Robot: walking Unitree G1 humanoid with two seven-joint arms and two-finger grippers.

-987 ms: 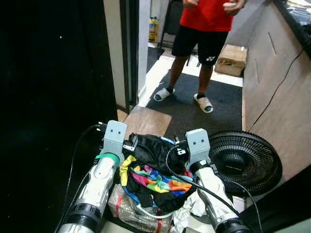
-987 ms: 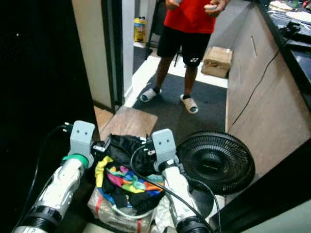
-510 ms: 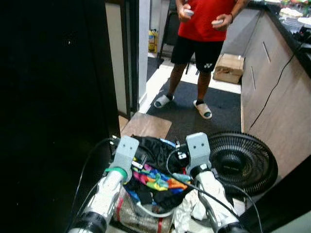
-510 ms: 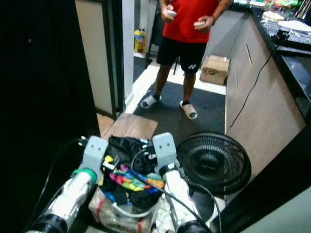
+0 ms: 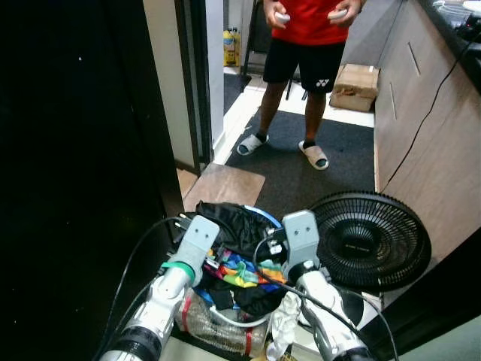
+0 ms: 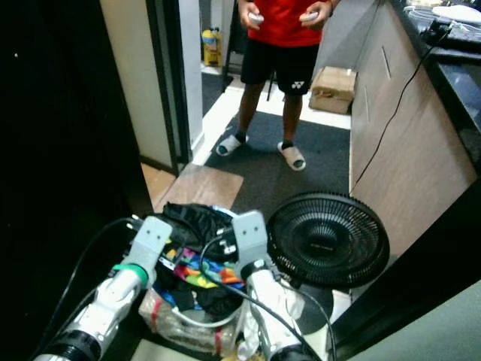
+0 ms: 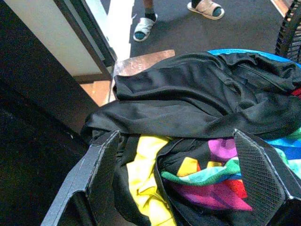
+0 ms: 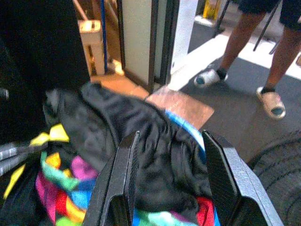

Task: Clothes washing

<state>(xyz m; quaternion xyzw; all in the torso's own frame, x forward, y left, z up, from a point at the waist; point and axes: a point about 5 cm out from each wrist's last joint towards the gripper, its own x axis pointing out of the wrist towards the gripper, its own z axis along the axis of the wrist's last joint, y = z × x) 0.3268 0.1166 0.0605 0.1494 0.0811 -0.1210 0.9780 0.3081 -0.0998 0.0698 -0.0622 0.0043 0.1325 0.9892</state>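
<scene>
A heap of clothes lies in a basket [image 7: 225, 51] with a blue rim, low in front of me. A black garment [image 5: 229, 218] is draped over the top. Under it lies a multicoloured garment [image 5: 242, 271] in yellow, pink, green and blue. My left gripper [image 7: 175, 136] hovers at the pile's left side, open, its fingers spread wide over the black and coloured cloth. My right gripper [image 8: 170, 136] hangs over the pile's right side, open, the black garment just beyond its fingertips. Neither holds anything.
A black floor fan [image 5: 372, 241] lies right beside the basket. A person [image 5: 304, 45] in a red shirt stands ahead on a dark mat, holding controllers. A door frame [image 5: 192, 83] and dark space are left, a wooden counter front [image 5: 428, 143] right, a cardboard box [image 5: 355, 86] beyond.
The whole view has shifted only slightly with the camera. My left arm has drawn in closer to the pile. Both grippers stay over the clothes.
</scene>
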